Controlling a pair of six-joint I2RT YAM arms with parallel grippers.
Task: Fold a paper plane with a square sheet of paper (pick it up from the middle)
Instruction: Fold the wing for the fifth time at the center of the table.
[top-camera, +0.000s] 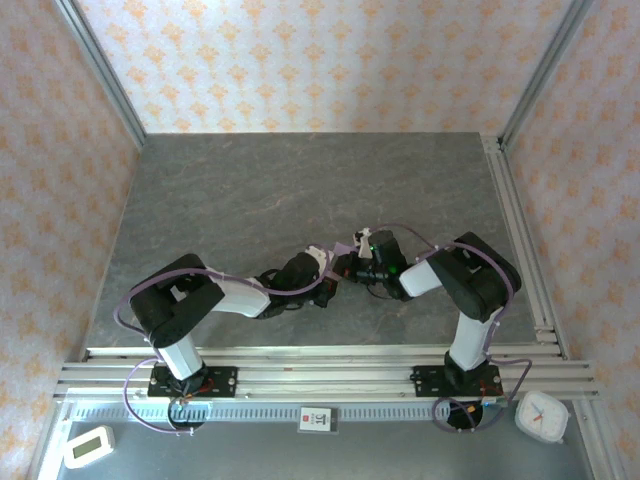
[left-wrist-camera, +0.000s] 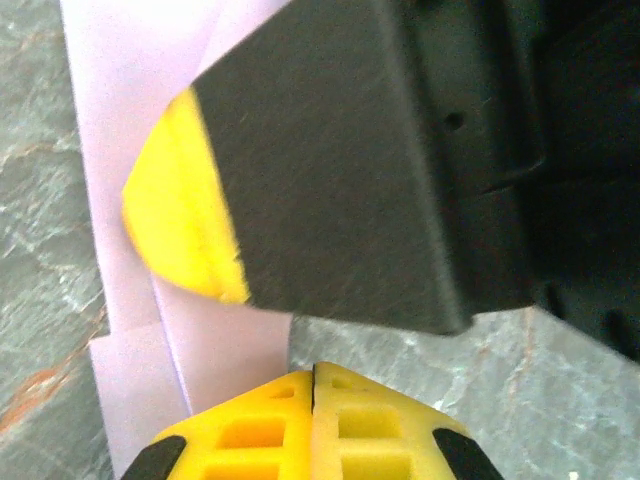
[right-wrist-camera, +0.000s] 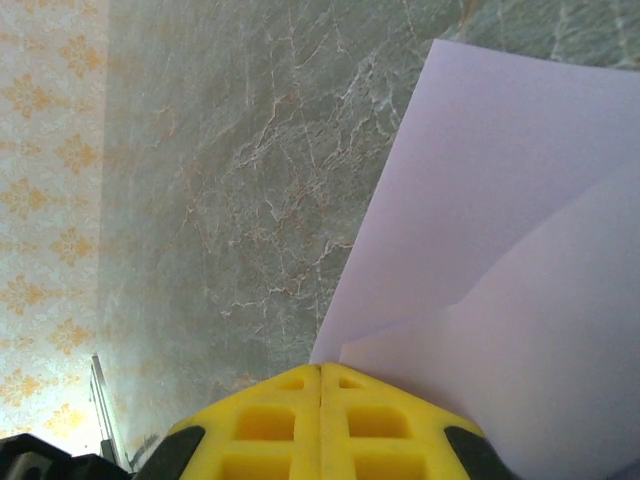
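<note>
One lilac sheet (right-wrist-camera: 500, 200), two hands — left hand (left-wrist-camera: 313, 385) and right hand (right-wrist-camera: 320, 385) were both closed up, tips at its edge, maybe pinching it.

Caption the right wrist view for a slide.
Right claw, shut, its tips at a corner of the partly folded lilac sheet, grey marbled table beyond.

Left jaws beside right jaws

From above, my arms (top-camera: 250, 295) hide nearly all of the lilac sheet (right-wrist-camera: 500, 200); my right gripper (left-wrist-camera: 180, 205), close and blurred, blocks much of it from my left wrist camera, and the right wrist view crops its right side.
</note>
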